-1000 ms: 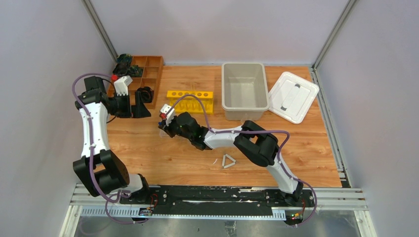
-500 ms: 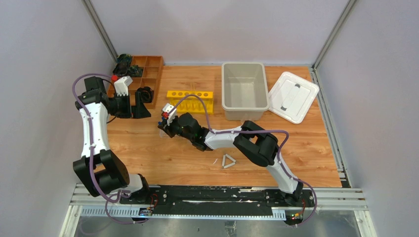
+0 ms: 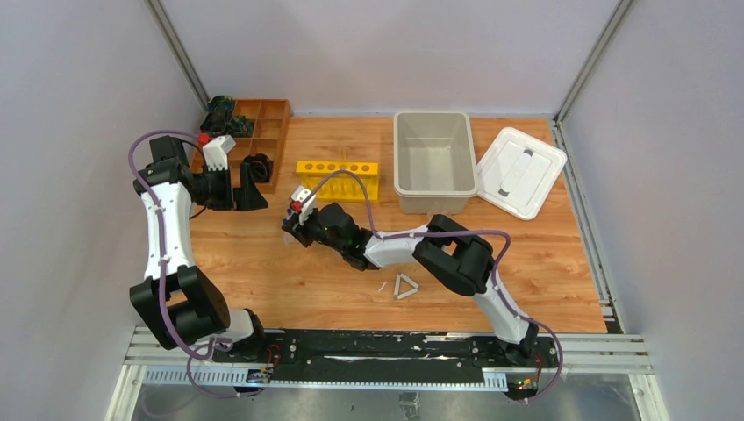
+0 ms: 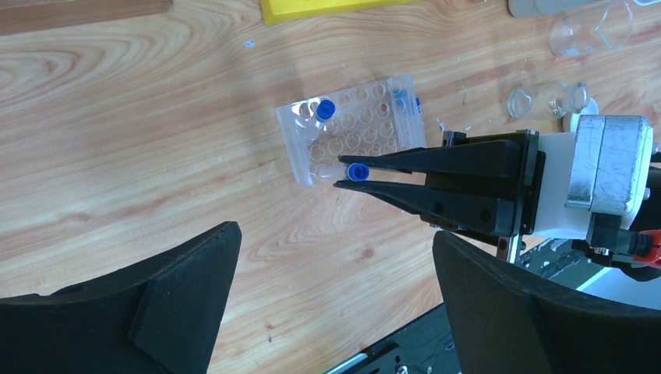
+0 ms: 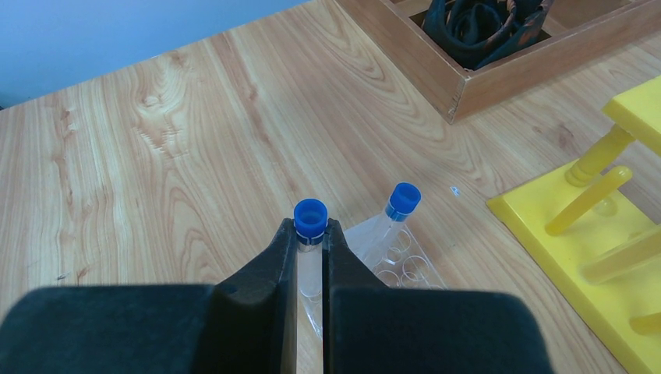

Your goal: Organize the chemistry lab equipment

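Jaws of the left gripper (image 3: 235, 197) stand wide apart near the far left corner of the desk (image 3: 544, 263), just beside the wooden compartment tray (image 3: 254, 132). That arm has not moved over the last second. The right gripper (image 3: 289, 230) has edged slightly toward the yellow rack (image 3: 339, 178), and its arm hides what lies beneath it. A small white triangle (image 3: 405, 287) lies flat near the desk's near edge. An open grey tub (image 3: 432, 162) sits at the far edge with its white lid (image 3: 521, 172) tilted beside it.

From the left wrist, the right gripper's slim black jaws are clamped on a clear tube (image 4: 357, 171), of which only the blue cap shows, at one edge of the clear plastic tube rack (image 4: 351, 128). The rack is a rectangular block of round wells resting on glossy wood grain. A second tube (image 4: 325, 108) stands in it. A glass beaker (image 4: 592, 27) sits at the frame's upper right.

From the right wrist, the held tube is upright between the matte pads, its lower end over the rack's corner. Whether it sits in a well cannot be told. The second tube leans in its well. Black cables (image 5: 475, 23) fill one tray compartment.
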{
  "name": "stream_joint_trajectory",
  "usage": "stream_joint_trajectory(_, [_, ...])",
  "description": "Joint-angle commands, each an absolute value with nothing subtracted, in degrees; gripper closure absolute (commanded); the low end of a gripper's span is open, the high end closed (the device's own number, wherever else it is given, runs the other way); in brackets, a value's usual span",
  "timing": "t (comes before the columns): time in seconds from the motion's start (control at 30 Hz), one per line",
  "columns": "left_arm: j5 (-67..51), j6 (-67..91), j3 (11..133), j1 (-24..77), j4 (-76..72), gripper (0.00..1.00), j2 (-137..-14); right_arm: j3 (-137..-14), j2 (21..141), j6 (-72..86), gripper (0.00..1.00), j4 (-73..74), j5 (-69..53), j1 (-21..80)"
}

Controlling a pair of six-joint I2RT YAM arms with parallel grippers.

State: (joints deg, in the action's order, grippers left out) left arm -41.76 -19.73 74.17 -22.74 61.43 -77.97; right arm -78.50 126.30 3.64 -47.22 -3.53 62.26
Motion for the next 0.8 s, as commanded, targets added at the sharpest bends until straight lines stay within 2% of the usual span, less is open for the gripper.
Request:
stream_joint_trajectory(0.0, [-42.0, -20.4, 74.0, -23.1, 61.3, 0.0, -77.2, -77.7, 127.7, 4.1, 1.0, -49.8, -4.4, 62.1])
stream_joint_trajectory(0.37, [-41.7, -20.7, 74.1, -23.3, 61.3, 0.0, -77.2, -78.6, 129.3, 3.0, 1.0, -49.0, -4.1, 62.1])
stream_joint_trajectory(0.77, [-42.2, -20.3, 74.2, -23.3, 61.3, 0.0, -76.8, -74.6, 122.9, 4.3, 0.55, -49.1, -2.6, 62.3])
